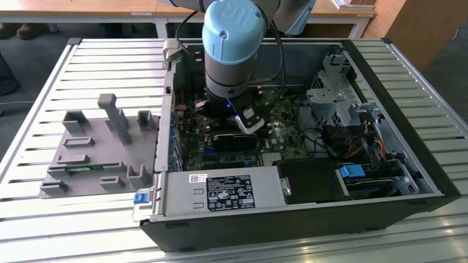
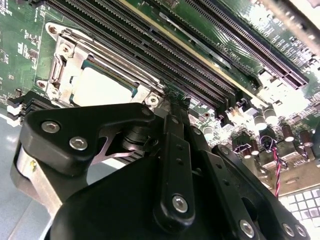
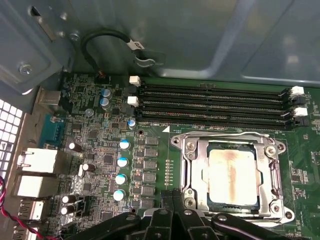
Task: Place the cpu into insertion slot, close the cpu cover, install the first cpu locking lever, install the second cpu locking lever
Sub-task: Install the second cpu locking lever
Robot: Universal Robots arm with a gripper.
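The silver-grey square cpu (image 3: 233,176) sits in the black-framed insertion slot (image 3: 204,186), with the thin silvery metal cpu cover (image 3: 190,165) closed over its rim. The black gripper (image 3: 172,212) hovers just beside the cover's edge; its jaws are closed. Judgement: lever work demands a low, precise approach. Long black memory slots (image 3: 210,102) and blue-topped capacitors (image 3: 121,162) flank the cover closely.

No wording can be made out; print is carried by a white-and-black label (image 1: 227,192) on the silver power supply (image 1: 219,194), seemingly too fine.
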